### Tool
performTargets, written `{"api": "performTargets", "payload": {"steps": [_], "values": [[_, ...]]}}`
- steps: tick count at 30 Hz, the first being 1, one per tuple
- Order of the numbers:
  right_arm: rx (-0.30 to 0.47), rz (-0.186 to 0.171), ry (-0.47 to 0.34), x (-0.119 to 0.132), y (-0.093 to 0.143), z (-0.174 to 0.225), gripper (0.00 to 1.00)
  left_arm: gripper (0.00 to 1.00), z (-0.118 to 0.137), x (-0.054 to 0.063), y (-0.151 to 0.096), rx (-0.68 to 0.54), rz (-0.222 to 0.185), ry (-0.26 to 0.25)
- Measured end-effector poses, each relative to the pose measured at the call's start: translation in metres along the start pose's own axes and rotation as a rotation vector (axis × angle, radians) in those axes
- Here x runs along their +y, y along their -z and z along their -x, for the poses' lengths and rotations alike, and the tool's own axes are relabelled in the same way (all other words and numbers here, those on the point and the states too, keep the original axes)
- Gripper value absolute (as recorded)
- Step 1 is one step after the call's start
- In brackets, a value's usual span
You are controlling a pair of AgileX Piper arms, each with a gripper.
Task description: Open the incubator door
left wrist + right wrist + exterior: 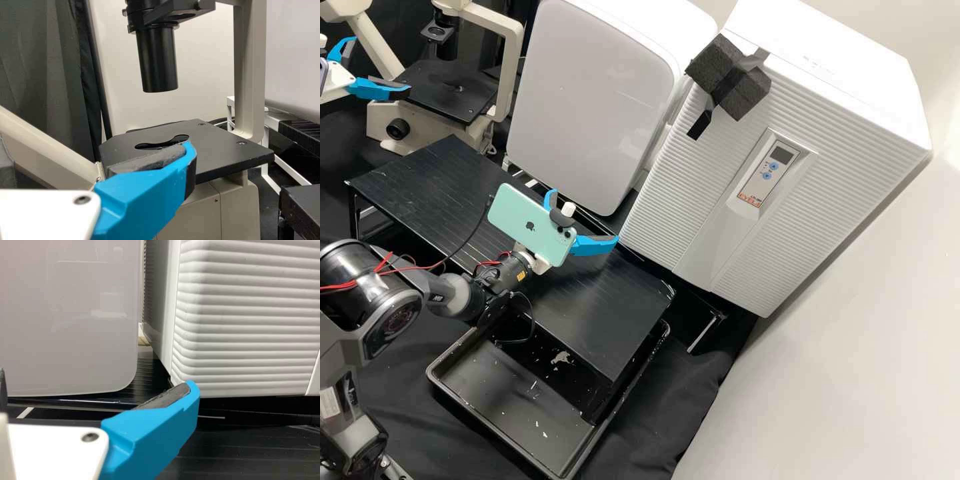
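1. You've got the incubator [840, 73] on the right, white and boxy; its ribbed door [683, 187] sits closed, black foam block [747, 87] taped up high.
2. Your right gripper [585, 215] is spread and empty over the black stand [613, 307], a blue finger near the door's lower left corner; I can't tell whether they touch.
3. Your left gripper [383, 63] is at far left, spread, holding nothing, by the microscope [483, 123]; black tray [463, 400] sits near the stand, low down.
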Motion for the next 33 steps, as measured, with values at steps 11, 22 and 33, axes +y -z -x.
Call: {"api": "performTargets", "payload": {"steps": [11, 22, 33], "values": [[-0.004, -0.002, -0.004, 0.001, -0.001, 0.001, 1.00, 1.00, 0.000, 0.000, 0.000, 0.000, 0.000, 0.000], [-0.006, -0.092, -0.111, 0.042, -0.022, 0.024, 1.00, 1.00, 0.000, 0.000, 0.000, 0.000, 0.000, 0.000], [0.142, -0.100, -0.289, 0.093, 0.016, 0.012, 1.00, 1.00, 0.000, 0.000, 0.000, 0.000, 0.000, 0.000]]}}
